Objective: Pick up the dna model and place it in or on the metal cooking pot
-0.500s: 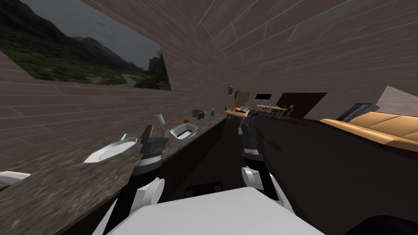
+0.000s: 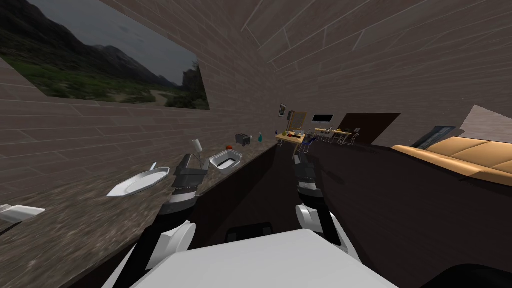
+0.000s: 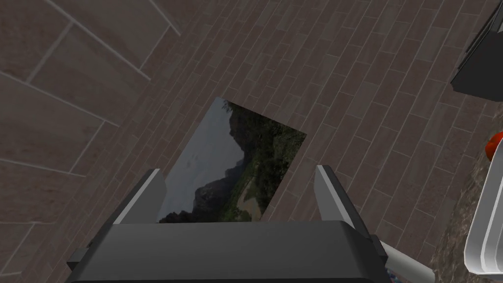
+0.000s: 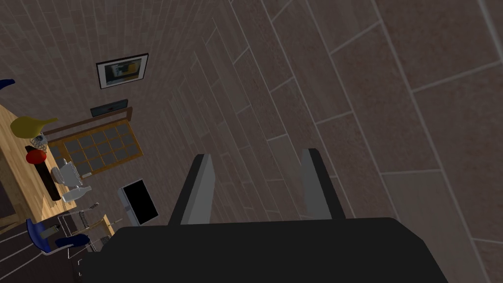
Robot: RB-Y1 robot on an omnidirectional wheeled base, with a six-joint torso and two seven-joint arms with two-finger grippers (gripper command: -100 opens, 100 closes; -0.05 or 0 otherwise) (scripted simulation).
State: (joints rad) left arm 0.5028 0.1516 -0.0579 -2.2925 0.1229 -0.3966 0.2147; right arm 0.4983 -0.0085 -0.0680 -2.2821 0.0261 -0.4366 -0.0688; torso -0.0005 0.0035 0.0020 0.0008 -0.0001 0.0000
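Both claws gape empty: left claw (image 3: 238,172) at the speckled surface's (image 2: 75,220) front edge, right claw (image 4: 258,155) off it. The dna model is too small to tell among its things; left arm likely nearer.

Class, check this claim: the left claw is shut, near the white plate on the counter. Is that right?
Not quite. The left claw is open and empty, as the left wrist view shows. It is near the plate on the counter.
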